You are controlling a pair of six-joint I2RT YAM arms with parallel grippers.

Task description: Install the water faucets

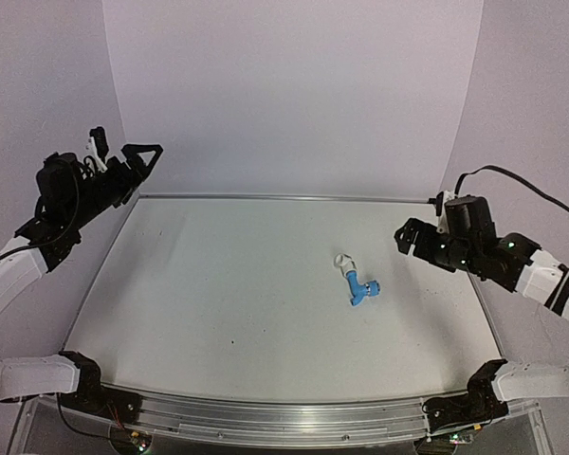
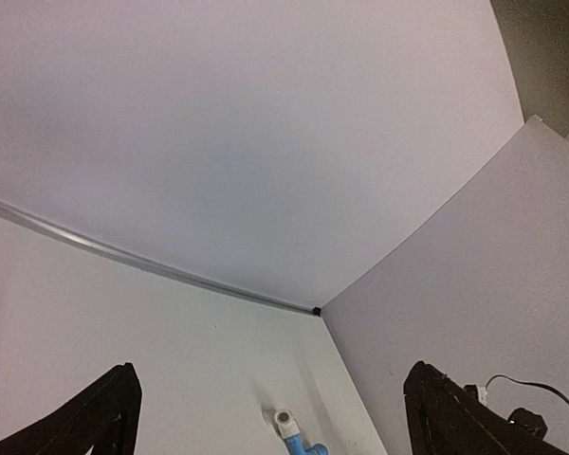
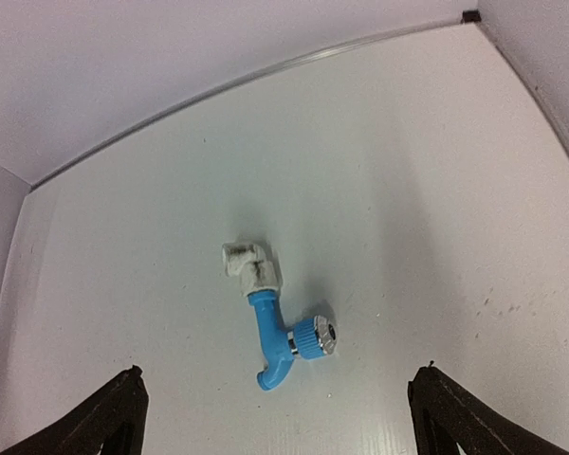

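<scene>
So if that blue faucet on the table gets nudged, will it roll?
Probably not: the blue faucet has a bent spout and side knob that should block rolling. It looks like rigid plastic, likely light, so it may skid on the smooth table.

The tap point(image 3: 270, 343) is smooth blue plastic with a slight gloss. Its ribbed knob point(image 3: 313, 336) is blue too, with a bright, chrome-like end. The fitting point(image 3: 249, 265) is duller white plastic with grey scuffs. The tabletop point(image 3: 436, 171) is matt white with a few dark specks. Its near edge carries a silvery metal rail point(image 1: 266, 409) with a dull sheen. The left end effector point(image 1: 140, 172) and right end effector point(image 1: 410, 242) look like matt black plastic.
</scene>
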